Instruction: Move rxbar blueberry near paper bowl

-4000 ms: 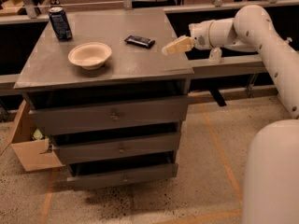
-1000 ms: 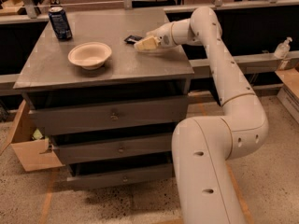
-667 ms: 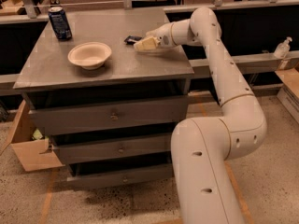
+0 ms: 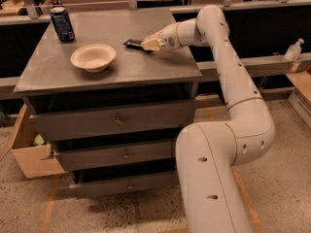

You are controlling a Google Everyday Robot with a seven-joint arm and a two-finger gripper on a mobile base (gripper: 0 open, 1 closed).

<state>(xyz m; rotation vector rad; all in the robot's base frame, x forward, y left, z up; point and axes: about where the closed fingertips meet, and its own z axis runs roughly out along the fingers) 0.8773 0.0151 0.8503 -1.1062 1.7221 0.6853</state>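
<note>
Snack bar (image 4: 131,42) lies on the cabinet (image 4: 146,68) at two o'clock from the bowl (image 4: 93,57). The gripper (image 4: 151,43) meets its right end; whether it grips cannot be told.

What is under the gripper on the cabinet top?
The dark rxbar blueberry lies there; only its end toward the paper bowl shows. The gripper, back right on the cabinet top, covers the rest.

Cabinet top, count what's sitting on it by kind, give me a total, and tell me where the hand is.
drink can: 1
paper bowl: 1
snack bar: 1
Total: 3
The hand is at the snack bar's right end, toward the back right of the cabinet top.
</note>
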